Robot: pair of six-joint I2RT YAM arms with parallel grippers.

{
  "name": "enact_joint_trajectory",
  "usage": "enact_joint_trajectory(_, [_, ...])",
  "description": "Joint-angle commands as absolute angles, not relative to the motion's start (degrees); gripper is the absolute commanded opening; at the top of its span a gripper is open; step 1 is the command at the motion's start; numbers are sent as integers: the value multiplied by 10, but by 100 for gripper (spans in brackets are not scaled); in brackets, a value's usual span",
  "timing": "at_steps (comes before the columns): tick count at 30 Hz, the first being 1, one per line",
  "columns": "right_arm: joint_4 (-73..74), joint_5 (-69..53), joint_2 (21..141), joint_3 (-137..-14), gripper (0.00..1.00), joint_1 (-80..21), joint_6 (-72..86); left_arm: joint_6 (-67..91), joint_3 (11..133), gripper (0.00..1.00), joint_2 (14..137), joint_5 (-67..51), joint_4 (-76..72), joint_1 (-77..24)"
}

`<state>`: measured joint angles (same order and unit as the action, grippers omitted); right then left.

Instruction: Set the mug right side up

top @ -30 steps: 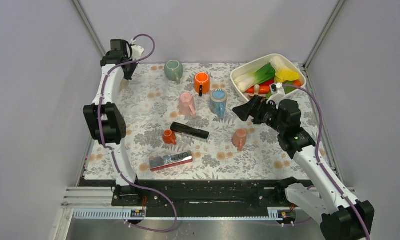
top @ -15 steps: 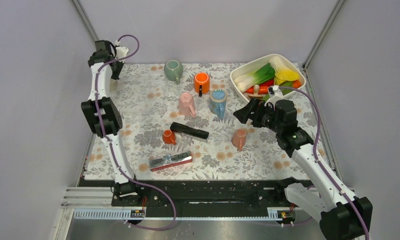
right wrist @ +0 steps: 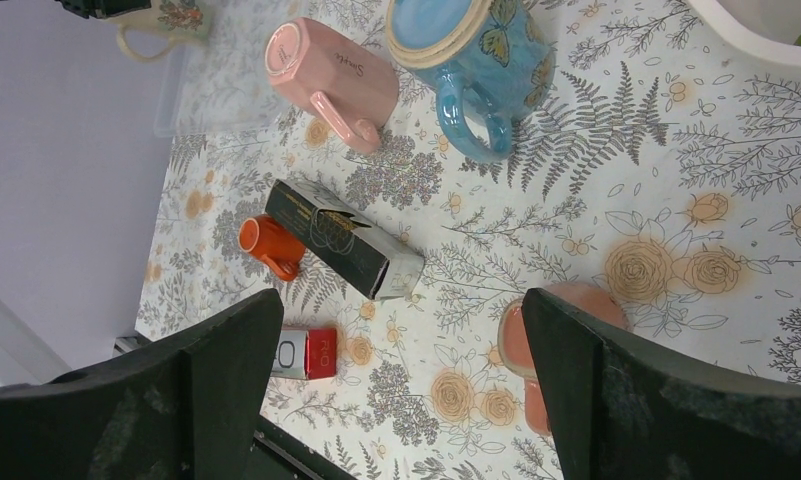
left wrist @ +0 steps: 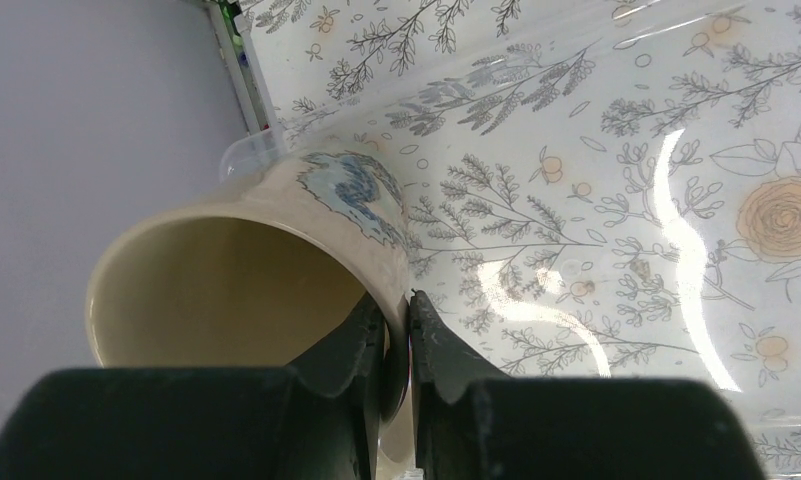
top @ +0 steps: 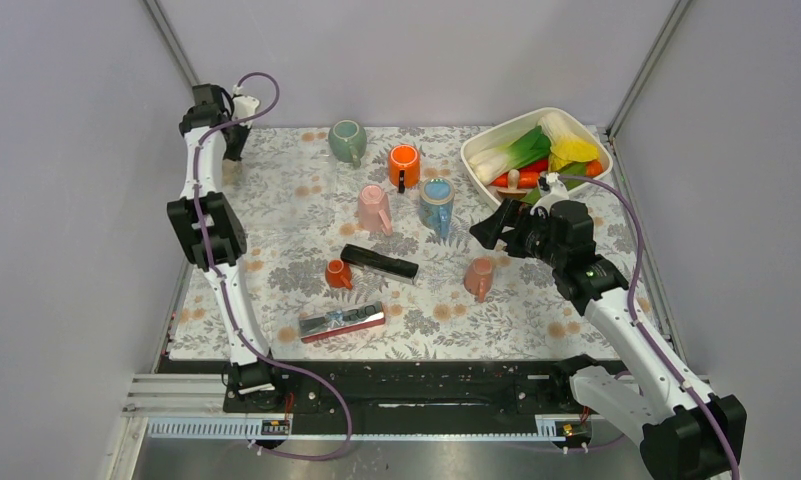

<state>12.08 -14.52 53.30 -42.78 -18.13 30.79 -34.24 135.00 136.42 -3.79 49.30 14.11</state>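
Observation:
My left gripper (left wrist: 408, 310) is shut on the rim of a cream mug (left wrist: 276, 230) with a blue print, one finger inside and one outside. The mug's open mouth faces the left wrist camera. In the top view this gripper (top: 230, 152) is at the mat's far left corner. The cream mug also shows in the right wrist view (right wrist: 166, 20). My right gripper (top: 496, 225) is open and empty, hovering above the mat near a salmon mug (top: 479, 277) that stands upside down. The salmon mug also shows in the right wrist view (right wrist: 566, 335), beside the right finger.
A pink mug (top: 374, 207) stands upside down. A blue mug (top: 436, 200) is to its right, and an orange mug (top: 404, 165) and a green mug (top: 347, 140) are behind it. A small orange cup (top: 338, 273), a black box (top: 379, 262), a red-and-silver box (top: 341, 322) and a vegetable basket (top: 501, 127) are also there.
The left arm has swung left toward the mat's far left corner, carrying the cream mug. The right gripper has shifted slightly and stays open.

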Motion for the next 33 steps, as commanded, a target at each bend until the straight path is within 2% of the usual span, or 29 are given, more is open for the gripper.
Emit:
enact_joint_trajectory(1, [117,-135,519,-435,99,-186,298,-346,1393,9,1356,-43,430,153])
enact_joint_trajectory(3, [119,-135,518,-435,99,-185,296,-344,1393,21,1356,-48,428,156])
enact_joint_trajectory(8, [124,-136,515,-436,100,-185,295,-344,1392,33,1363,-47,422,159])
enact_joint_trajectory(16, [133,-135,504,-435,99,-185,290,-336,1385,47,1365,-45,411,162])
enact_joint_trajectory(23, [136,-134,511,-438,99,-185,288,-336,1326,88,1278,-74,394,154])
enact_joint_trajectory(26, [137,-138,517,-436,100,-185,293,-355,1303,97,1237,-77,394,140])
enact_joint_trajectory(33, [137,-136,510,-427,99,-185,294,-370,1203,99,1132,-90,401,96])
